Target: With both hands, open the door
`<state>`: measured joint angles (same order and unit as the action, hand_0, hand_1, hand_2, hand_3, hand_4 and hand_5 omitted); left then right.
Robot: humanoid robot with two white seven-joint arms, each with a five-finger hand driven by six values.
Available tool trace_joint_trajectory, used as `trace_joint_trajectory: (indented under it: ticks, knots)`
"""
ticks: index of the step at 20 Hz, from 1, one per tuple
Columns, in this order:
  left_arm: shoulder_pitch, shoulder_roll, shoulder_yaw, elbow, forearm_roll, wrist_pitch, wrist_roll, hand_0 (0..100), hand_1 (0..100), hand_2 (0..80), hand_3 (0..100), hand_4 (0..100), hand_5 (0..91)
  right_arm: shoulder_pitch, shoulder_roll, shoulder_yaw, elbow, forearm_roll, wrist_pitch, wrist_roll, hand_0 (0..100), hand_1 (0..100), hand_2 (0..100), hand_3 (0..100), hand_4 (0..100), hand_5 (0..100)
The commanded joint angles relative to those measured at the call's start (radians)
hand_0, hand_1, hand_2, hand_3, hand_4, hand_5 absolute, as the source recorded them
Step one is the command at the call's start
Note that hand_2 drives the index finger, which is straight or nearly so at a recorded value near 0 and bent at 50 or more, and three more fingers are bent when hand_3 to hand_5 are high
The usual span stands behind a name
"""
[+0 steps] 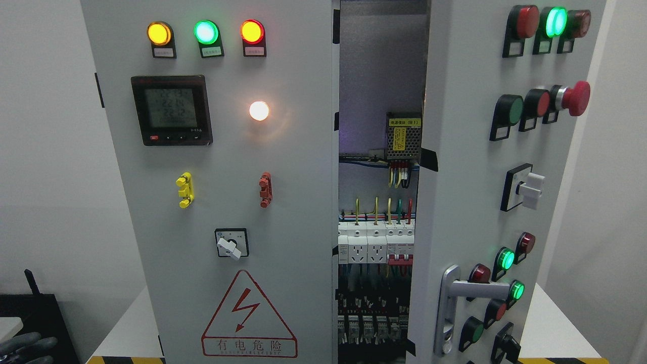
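- Right of the closed left panel, the cabinet's right door stands ajar, swung outward; its free edge runs top to bottom just right of the gap.
- Gap between the panel's right edge and the door edge shows the cabinet interior: bare back wall up high, wiring and breakers lower down.
- Door handle, silver lever, sits low on the door near its free edge, lever pointing right; nothing touching it.
- Open room: plain wall well left of the panel; white tabletop shows at both lower sides of the cabinet, with hazard-striped edging at the bottom.
- Writing: red warning triangle low on the panel with a lightning bolt and "有电危险" beneath.
- Power supply inside the gap carries a yellow label; print too small to read reliably.
- Meter display on the upper panel shows digits, blurred, not readable with certainty.
- Panel top: yellow, green, red lamps lit, small labels under them unreadable; a white lamp glows right of the meter.
- Door carries red and green pushbuttons, a red mushroom button and a white rotary switch.
- Left hand, grey gloved, at the bottom-left corner, far below-left of the panel, fingers relaxed, lying loose, grasping nothing, well apart from the door.
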<state>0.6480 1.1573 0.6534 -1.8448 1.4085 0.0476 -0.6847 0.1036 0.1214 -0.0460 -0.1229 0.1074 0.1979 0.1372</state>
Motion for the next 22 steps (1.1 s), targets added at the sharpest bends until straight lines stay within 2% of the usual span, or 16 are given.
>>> trace_joint_trajectory:
  ticks: [1,4,10,14,16,18,22]
  knots:
    - [-0.284,0.114,-0.311,-0.007,0.009,0.037,0.001,0,0,0.0,0,0,0.0,0.001,0.000,0.000,0.000,0.000,0.000,-0.001,38,0,0,0,0,0]
    - [-0.465,0.146,-0.499,-0.005,0.007,0.037,0.008,0,0,0.0,0,0,0.0,-0.001,0.000,0.000,0.000,0.000,0.000,0.001,38,0,0,0,0,0]
    - [-0.805,0.154,-0.797,-0.005,0.010,0.067,0.057,0,0,0.0,0,0,0.0,0.001,0.000,0.000,0.000,0.000,0.000,-0.001,38,0,0,0,0,0]
    - [-1.097,0.153,-1.085,-0.002,0.012,0.077,0.095,0,0,0.0,0,0,0.0,0.001,0.000,0.000,-0.001,0.000,0.000,-0.001,38,0,0,0,0,0]
    - [-1.186,0.150,-1.185,0.004,0.017,0.075,0.106,0,0,0.0,0,0,0.0,-0.001,0.000,0.000,0.000,0.000,0.000,-0.001,38,0,0,0,0,0]
    - [-1.241,0.145,-1.250,0.004,0.038,0.077,0.106,0,0,0.0,0,0,0.0,0.001,0.000,0.000,0.000,0.000,0.000,-0.001,38,0,0,0,0,0]
    - [-1.476,0.131,-1.477,0.010,0.101,0.078,0.108,0,0,0.0,0,0,0.0,-0.001,0.000,0.000,0.000,0.000,0.000,0.001,38,0,0,0,0,0]
